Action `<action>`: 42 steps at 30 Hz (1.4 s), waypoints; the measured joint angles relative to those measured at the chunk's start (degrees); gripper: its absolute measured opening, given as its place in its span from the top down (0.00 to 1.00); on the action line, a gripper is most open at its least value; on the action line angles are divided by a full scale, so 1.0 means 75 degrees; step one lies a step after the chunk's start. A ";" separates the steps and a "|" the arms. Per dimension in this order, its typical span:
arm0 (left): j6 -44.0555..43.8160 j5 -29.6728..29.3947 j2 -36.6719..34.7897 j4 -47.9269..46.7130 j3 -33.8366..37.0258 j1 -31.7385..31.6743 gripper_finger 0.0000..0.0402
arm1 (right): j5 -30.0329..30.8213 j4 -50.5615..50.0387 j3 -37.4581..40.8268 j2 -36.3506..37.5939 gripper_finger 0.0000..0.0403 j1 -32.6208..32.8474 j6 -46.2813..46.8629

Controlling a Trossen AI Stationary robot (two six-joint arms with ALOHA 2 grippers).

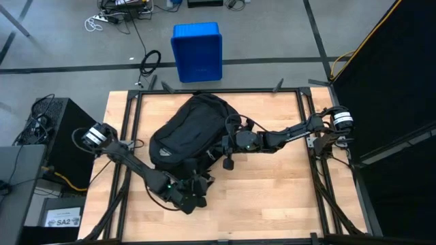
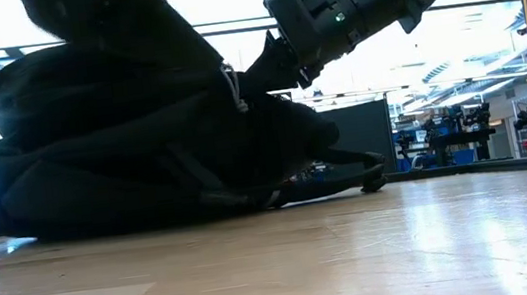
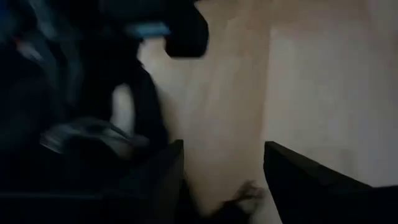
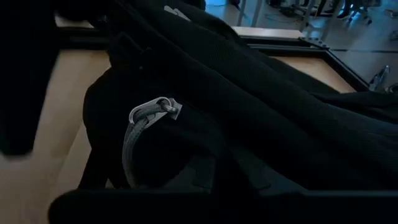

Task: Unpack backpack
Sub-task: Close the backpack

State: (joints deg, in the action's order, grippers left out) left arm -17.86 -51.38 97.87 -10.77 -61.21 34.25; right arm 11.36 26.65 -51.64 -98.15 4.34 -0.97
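Overhead, right pincer (image 1: 228, 139) clenched on backpack (image 1: 187, 129); wrist view reveals grey zipper pull (image 4: 140, 134).

We see a blue bin (image 1: 197, 52) on the grey floor beyond the wooden table (image 1: 272, 197). A coiled black cable (image 1: 150, 62) lies just beside the bin. A black cabinet (image 1: 58, 129) stands at the table's left, with a labelled box (image 1: 60, 216) near it. A dark curtain (image 1: 388, 75) hangs at the right.
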 joint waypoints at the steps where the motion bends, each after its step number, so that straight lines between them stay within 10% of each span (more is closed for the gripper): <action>1: -0.0346 0.0124 0.0047 0.0238 0.0089 -0.0018 0.53 | 0.0006 0.0070 0.0000 0.0000 1.00 0.0000 0.0000; 10: -0.2626 -0.0658 0.0189 0.0267 0.0350 -0.0468 0.57 | 0.0055 0.0284 0.0000 0.0000 1.00 0.0120 -0.0006; 31: -0.2559 -0.1014 0.0192 0.0197 0.0353 -0.1232 0.59 | -0.0222 0.0265 0.0000 0.0000 1.00 0.0146 -0.0076; 42: -0.2043 0.0148 0.0139 -0.0352 0.0353 -0.1299 0.98 | -0.0292 -0.0201 0.0000 0.0000 1.00 0.0168 -0.0083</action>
State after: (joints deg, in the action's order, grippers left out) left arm -33.18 -50.27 98.91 -13.41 -58.57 24.51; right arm 9.17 25.14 -51.64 -98.15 5.60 -1.60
